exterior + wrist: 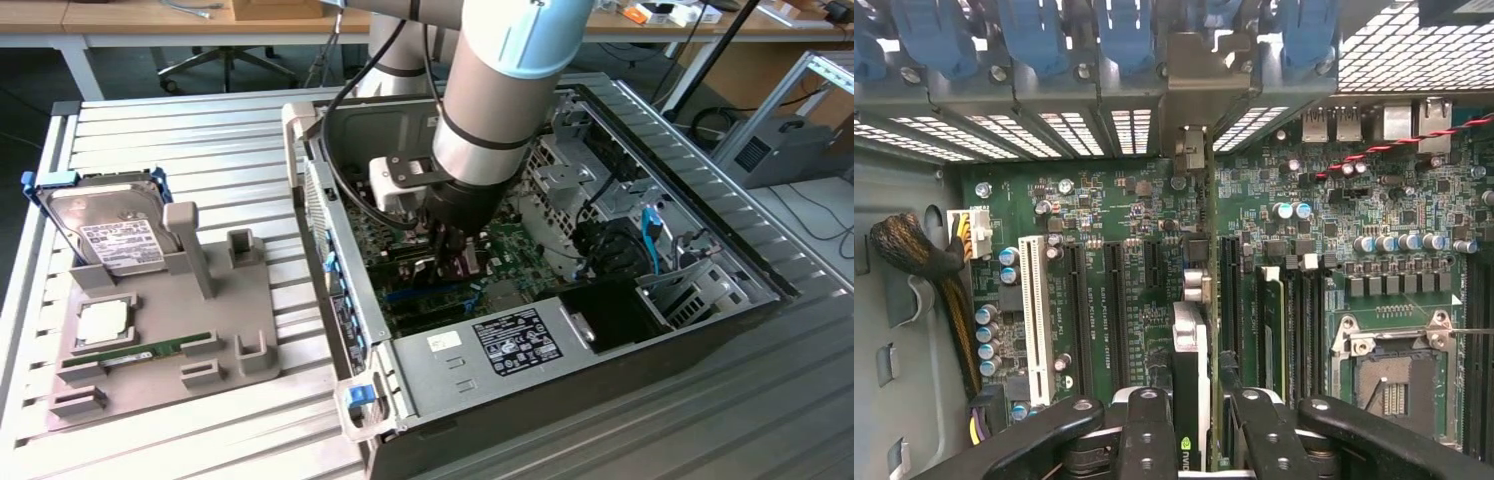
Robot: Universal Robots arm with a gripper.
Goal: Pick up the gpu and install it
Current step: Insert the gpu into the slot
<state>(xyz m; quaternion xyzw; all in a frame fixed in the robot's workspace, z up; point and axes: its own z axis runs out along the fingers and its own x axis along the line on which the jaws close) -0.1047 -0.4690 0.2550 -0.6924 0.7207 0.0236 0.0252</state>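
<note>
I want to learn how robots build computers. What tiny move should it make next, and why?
Probably ease the gpu gently straight down: the gripper grips it edge-on, low over the motherboard, running the same way as the card slots.

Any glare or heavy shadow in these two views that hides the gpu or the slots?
Exterior view: even room light, but the computer case is dim inside beneath the arm, so the gpu in the gripper reads dark. Wrist view: the vent grilles blow out white, while the motherboard is evenly lit and its slots are unshadowed.
</note>
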